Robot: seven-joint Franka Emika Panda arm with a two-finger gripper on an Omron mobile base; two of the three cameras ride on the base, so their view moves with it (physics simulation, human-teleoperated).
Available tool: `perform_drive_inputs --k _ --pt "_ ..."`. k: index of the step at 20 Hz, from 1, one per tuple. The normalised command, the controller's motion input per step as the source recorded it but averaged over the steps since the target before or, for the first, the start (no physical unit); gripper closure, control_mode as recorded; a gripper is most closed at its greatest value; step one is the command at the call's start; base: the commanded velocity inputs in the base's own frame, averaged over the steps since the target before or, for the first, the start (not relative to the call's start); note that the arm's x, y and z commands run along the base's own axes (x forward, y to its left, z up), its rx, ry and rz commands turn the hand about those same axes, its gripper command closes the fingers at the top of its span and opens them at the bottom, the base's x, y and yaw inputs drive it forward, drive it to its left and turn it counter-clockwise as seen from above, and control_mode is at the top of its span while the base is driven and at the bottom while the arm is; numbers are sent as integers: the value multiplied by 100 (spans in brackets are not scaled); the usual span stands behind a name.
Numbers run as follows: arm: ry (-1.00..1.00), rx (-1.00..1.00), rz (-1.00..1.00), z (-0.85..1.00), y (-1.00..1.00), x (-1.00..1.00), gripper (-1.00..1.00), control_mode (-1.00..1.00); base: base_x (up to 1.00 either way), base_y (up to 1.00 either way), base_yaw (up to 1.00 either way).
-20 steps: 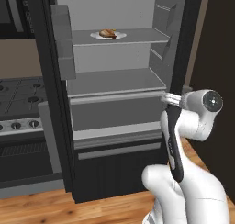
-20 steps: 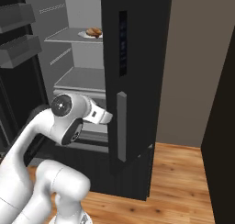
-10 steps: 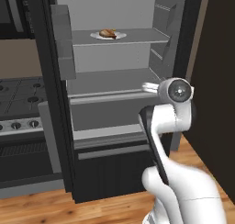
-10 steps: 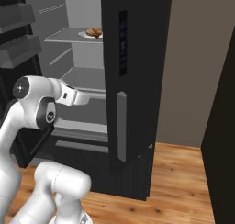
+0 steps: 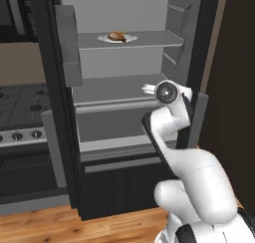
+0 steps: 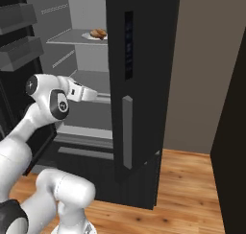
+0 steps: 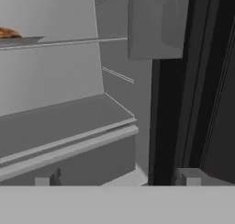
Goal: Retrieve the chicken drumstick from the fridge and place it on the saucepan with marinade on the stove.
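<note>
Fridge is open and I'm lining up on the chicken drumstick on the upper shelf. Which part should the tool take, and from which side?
Probably grip the chicken drumstick across its middle, coming in from the open front of the fridge and slightly above. It lies flat on a white plate, so a low approach would likely hit the rim. The tool sits one shelf lower.

Chicken drumstick (image 5: 117,36) on upper shelf, fridge (image 5: 124,62) open.

Rendered pics w/ even, soft light; fridge (image 5: 124,82) interior bright grey, doors dark. Slightly blurry, no glare.
</note>
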Motion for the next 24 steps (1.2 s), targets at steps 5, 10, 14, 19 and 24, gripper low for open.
perform_drive_inputs --k 5,10,14,19,24 --pt "4 0 -1 0 -25 84 -100 -100 0 0 0" --pt "3 0 -3 0 -38 81 -100 -100 0 0 0" --pt "4 -1 -4 -6 -43 69 -100 -100 0 0 0" --pt "6 -6 -9 -17 -65 26 -100 -100 0 0 0" --pt "7 -2 -16 -10 -98 -27 -100 -100 0 0 0"
